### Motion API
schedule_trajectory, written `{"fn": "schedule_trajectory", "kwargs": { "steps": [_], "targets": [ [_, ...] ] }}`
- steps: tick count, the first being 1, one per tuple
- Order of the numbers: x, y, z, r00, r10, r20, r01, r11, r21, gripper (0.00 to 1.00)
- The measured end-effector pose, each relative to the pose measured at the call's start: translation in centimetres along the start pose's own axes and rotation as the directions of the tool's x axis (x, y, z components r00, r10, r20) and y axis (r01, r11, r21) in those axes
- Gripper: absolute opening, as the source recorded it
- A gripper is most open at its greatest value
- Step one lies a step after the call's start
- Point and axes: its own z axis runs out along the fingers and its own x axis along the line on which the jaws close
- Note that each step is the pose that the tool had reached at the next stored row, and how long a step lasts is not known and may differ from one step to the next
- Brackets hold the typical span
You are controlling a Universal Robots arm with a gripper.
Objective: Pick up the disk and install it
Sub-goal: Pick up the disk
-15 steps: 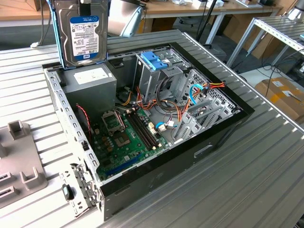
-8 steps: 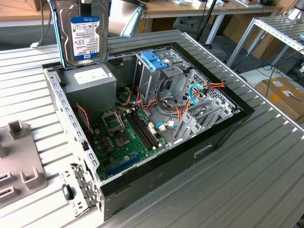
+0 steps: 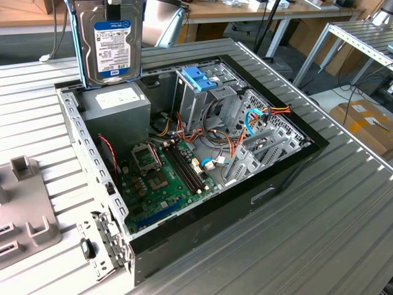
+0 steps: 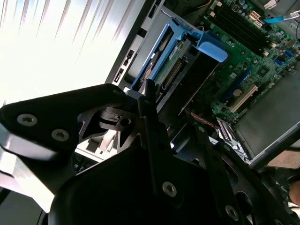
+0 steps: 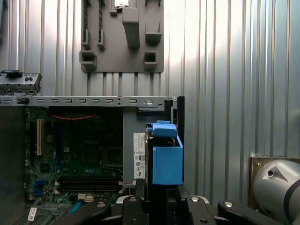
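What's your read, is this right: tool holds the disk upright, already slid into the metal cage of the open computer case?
Not quite. The tool holds the disk upright, but the disk is not in the metal cage. It hangs in the air above the grey power supply box at a corner of the open computer case. The exterior view shows this.

The matt black claw grips the disk, which has a dull silver metal shell, a glossy paper label and smooth light-blue plastic rails. Below the claw, the counter is ribbed grey metal with a soft sheen.
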Motion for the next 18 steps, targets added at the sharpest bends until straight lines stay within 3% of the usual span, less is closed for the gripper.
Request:
{"fn": "schedule_trajectory", "kwargs": {
  "steps": [18],
  "targets": [
    [0.01, -0.98, 0.0, 1.0, 0.0, 0.0, 0.0, 1.0, 0.0, 0.35]
  ]
}}
